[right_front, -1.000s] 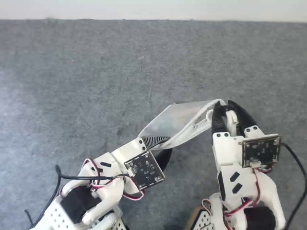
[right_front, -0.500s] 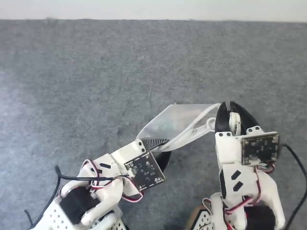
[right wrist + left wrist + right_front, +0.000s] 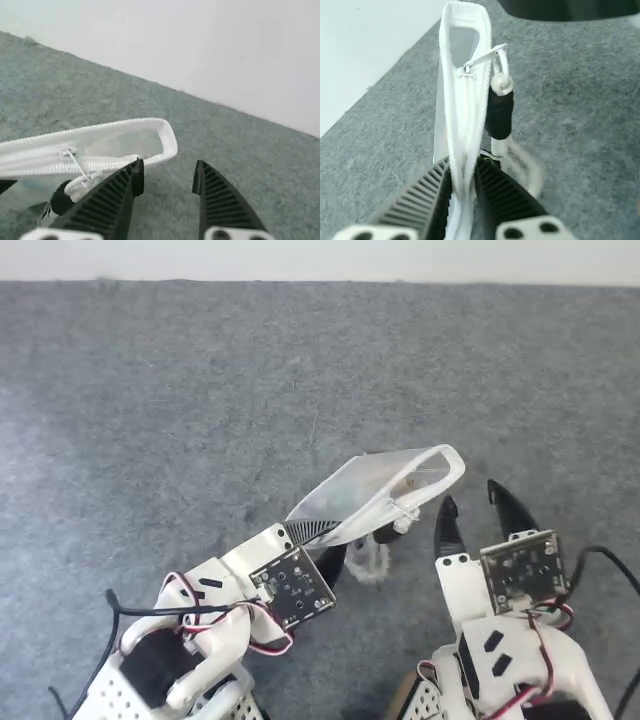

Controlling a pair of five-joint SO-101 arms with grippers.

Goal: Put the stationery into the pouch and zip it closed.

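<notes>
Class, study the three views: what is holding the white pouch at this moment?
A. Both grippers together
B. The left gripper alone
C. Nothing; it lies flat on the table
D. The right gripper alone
B: the left gripper is clamped on one end of the pouch, lifting it off the table, while the right gripper stands open near the other end, gripping nothing.

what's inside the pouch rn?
The pouch is unzipped past the slider; only pale translucent wall shows there, plus a faint tan smudge in the high view, unidentifiable. Closed zip and the left gripper cover the rest.
</notes>
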